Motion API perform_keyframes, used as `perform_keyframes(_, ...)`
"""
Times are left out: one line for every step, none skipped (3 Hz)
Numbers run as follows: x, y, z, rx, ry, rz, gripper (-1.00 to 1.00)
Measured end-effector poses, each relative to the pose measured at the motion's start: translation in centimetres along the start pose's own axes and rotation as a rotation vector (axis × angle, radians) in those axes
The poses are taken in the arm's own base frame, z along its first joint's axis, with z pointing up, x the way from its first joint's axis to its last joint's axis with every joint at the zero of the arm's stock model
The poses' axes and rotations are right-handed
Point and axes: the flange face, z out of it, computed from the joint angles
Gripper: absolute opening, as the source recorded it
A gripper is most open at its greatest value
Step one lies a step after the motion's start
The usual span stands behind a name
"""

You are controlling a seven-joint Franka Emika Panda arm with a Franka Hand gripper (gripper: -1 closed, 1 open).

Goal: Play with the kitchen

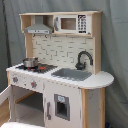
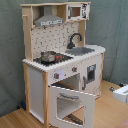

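The kitchen (image 1: pixel 60 75) (image 2: pixel 60 65) is a tall white and light-wood toy in the middle of both exterior views. A small metal pot (image 1: pixel 30 62) (image 2: pixel 48 56) sits on the black-red hob (image 1: pixel 42 67) (image 2: pixel 60 58). Beside the hob are the grey sink (image 1: pixel 71 74) (image 2: pixel 80 50) and the black faucet (image 1: pixel 83 59) (image 2: pixel 74 39). The hood (image 1: pixel 38 29) and microwave (image 1: pixel 70 23) are up top. The oven door (image 2: pixel 70 105) hangs open towards the front. A white boxy piece that looks like my gripper (image 2: pixel 121 93) pokes in low at the second exterior view's right edge, apart from the kitchen.
A grey-green curtain (image 2: pixel 112 30) hangs behind the kitchen. The floor (image 2: pixel 107 112) is light wood. The lower cabinet door with a dark dispenser panel (image 1: pixel 62 106) is shut. The open oven door juts out into the floor space in front.
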Motion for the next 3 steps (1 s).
perform_keyframes(1.0, 1.5, 0.5, 0.007, -0.012, 0.069, 1.0)
perform_keyframes(1.6, 2.2, 3.0, 0.021, -0.023, 0.119, 1.0)
perform_keyframes(1.4, 4.7, 4.6, 0.026, -0.027, 0.17, 1.0)
